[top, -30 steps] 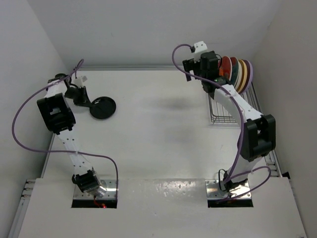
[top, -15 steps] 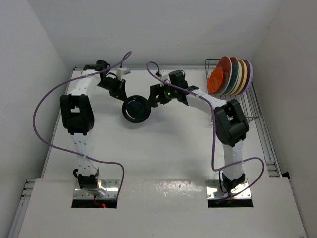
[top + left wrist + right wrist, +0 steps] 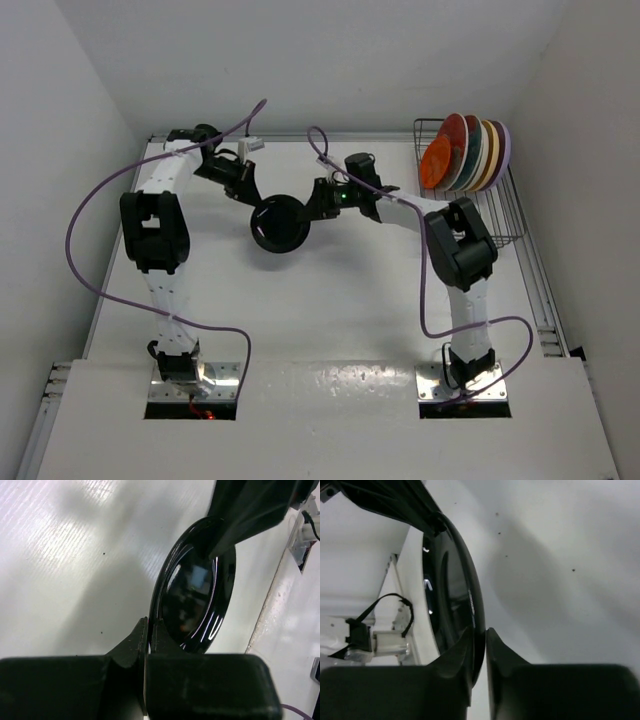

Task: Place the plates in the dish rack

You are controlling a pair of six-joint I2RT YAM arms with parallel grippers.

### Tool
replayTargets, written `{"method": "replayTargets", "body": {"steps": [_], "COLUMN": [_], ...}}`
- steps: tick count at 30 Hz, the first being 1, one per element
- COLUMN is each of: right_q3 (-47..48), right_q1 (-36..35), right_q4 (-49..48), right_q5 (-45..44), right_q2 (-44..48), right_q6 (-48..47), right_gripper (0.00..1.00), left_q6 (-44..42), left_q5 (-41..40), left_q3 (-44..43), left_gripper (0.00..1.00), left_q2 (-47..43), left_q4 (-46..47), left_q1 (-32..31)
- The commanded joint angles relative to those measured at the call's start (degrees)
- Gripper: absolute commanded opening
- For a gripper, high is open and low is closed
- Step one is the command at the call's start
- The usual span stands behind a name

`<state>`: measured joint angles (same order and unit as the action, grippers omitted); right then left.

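Mid-rear above white surface: small black round plate, left tool on its left rim, right tool on right rim. Far right rear: 6 round plates upright in dark grey wire dish rack.

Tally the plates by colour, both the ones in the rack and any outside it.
orange plate: 1
red plate: 1
dark green plate: 1
cream plate: 1
tan-yellow plate: 1
lavender plate: 1
black plate: 1
Total: 7
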<state>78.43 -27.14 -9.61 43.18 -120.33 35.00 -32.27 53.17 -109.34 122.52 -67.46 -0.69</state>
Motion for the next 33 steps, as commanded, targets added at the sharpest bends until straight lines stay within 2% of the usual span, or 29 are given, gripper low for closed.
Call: {"method": "replayTargets", "body": {"steps": [1, 2, 3, 4, 6, 7, 8, 9, 15, 18, 20, 21, 22, 23, 24, 25, 29, 33], "right_q3": [-0.3, -0.7, -1.3, -2.0, -3.2, -4.2, -4.9, -5.1, -4.4, -2.3, -1.0, -0.6, 0.0, 2.2, 2.8, 3.3, 7.4, 8.5], "right_q1": [0.0, -0.1, 0.0, 0.0, 0.5, 0.9, 1.5, 2.2, 7.5, 10.9, 11.8, 13.2, 13.3, 13.6, 14.3, 14.7, 16.3, 16.8], "right_q4": [-9.8, -10.1, -10.2, -10.1, -9.7, -8.6, -8.2, -5.3, 3.8, 9.4, 13.8, 14.1, 14.3, 14.3, 13.9, 12.9, 10.7, 7.2], "right_q5": [6.1, 5.3, 4.0, 3.5, -1.1, -4.1, -5.8, -10.7, -25.2, -38.0, -51.6, -55.1, -64.5, -67.6, -70.1, -77.0, -82.7, -85.6], "right_q2": [-0.1, 0.5, 1.6, 2.3, 5.4, 6.2, 9.6, 10.5, 19.2, 23.2, 25.3, 25.8, 26.0, 25.8, 25.7, 24.5, 20.4, 16.7], "right_q6": [5.9, 6.1, 6.0, 5.4, 4.2, 3.1, 1.5, 0.0, -3.8, -8.4, -13.8, -17.0, -19.1, -25.3, -26.8, -28.4, -36.4, -39.2], "right_gripper": [0.09, 0.0, 0.0, 0.0, 0.0, 0.0, 0.0, 0.0, 0.0, 0.0, 0.0, 0.0, 0.0, 0.0, 0.0, 0.0, 0.0, 0.0], "left_q6": [-0.4, 0.1, 1.1, 4.0, 6.3, 8.3, 9.2, 11.5, 19.0, 22.2, 22.3, 21.7, 21.7, 21.7, 21.7, 21.7, 21.7, 21.7], "left_q5": [4.5, 3.4, 2.3, 0.6, -6.0, -8.1, -11.8, -13.6, -29.7, -36.1, -38.7, -40.3, -40.9, -41.0, -41.0, -41.5, -41.5, -42.7], "left_q3": [-1.5, -2.1, -2.1, -2.1, -3.2, -3.2, -3.8, -4.3, -9.1, -10.2, -10.8, -10.8, -9.9, -9.1, -9.0, -8.2, -6.9, -6.9], "left_gripper": [0.0, 0.0, 0.0, 0.12, 0.59, 0.97, 1.0, 1.0, 1.0, 1.0, 1.0, 1.0, 1.0, 1.0, 1.0, 1.0, 1.0, 1.0], "left_q2": [-3.4, -3.4, -3.4, -3.4, -3.4, -3.4, -3.4, -4.0, -6.0, -6.5, -6.5, -6.5, -6.5, -6.5, -6.5, -6.5, -6.0, -6.0], "left_q4": [-1.4, -0.6, 0.9, 2.0, 4.2, 4.8, 5.5, 6.8, 12.0, 13.1, 13.1, 13.1, 13.1, 13.1, 13.1, 13.1, 13.1, 13.1], "left_q1": [-0.2, -0.2, -0.2, -0.2, -0.2, -0.2, -0.2, -0.2, 2.6, 4.3, 4.9, 5.4, 5.4, 5.4, 5.4, 5.4, 5.4, 5.4]}}
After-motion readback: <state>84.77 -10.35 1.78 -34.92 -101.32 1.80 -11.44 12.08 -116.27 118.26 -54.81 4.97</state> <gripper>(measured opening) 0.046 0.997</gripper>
